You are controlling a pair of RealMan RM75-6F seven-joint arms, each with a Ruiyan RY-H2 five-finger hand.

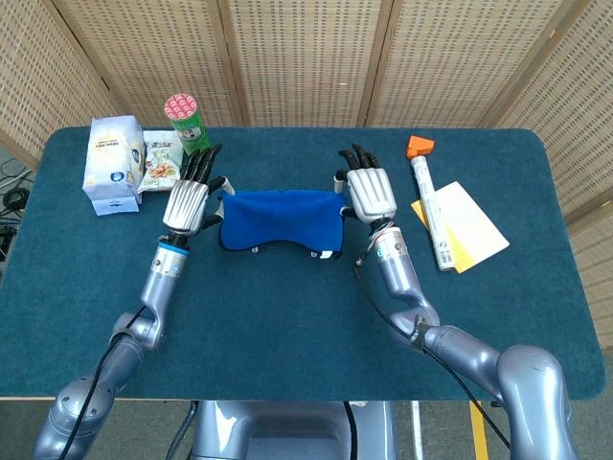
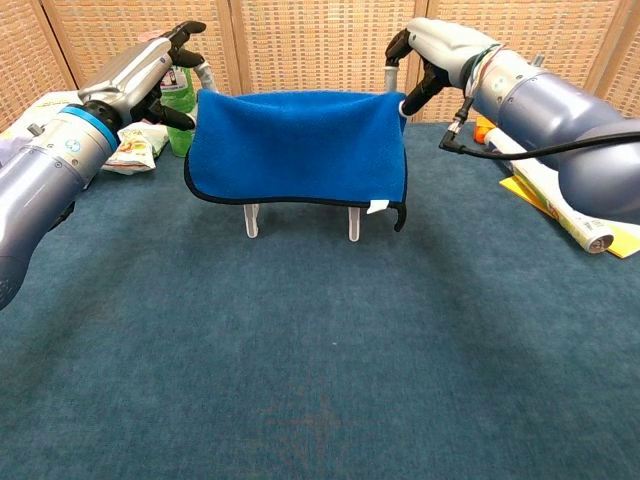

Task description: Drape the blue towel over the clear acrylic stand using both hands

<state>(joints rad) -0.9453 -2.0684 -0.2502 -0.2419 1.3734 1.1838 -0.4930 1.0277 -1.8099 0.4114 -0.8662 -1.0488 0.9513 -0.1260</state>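
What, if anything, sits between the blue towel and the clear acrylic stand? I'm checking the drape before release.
Nothing visible does. The blue fleece towel already hangs over the clear acrylic stand, whose legs show below its hem. The left hand and right hand are at its upper corners.

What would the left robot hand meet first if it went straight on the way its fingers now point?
Probably the green canister: the left robot hand points up-table toward it. The snack packet lies just beside that line, and depth is unclear.

towel (image 2: 296, 146): blue fleece, matt | stand (image 2: 353, 223): clear acrylic | table (image 2: 320, 360): teal felt
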